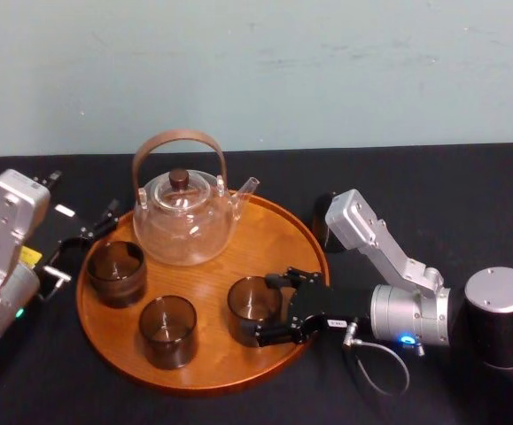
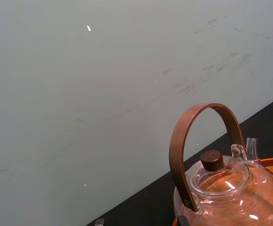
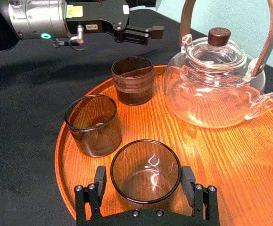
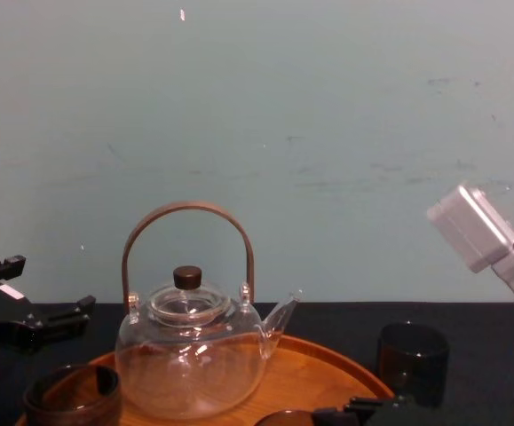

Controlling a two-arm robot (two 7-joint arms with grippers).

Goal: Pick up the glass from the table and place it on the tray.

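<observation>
Little is legible; the left arm's small white label (image 3: 87, 27) reads about "187-6".

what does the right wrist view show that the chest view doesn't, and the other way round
Right wrist, not chest: the right gripper open, a finger on each side of the nearest glass standing on the tray, and the whole second glass beside it. Chest, not right wrist: a dark glass standing on the black table off the tray, on the robot's right, and the right arm's white link. Both: the glass teapot, the tray, the left gripper and the glass nearest it.
</observation>
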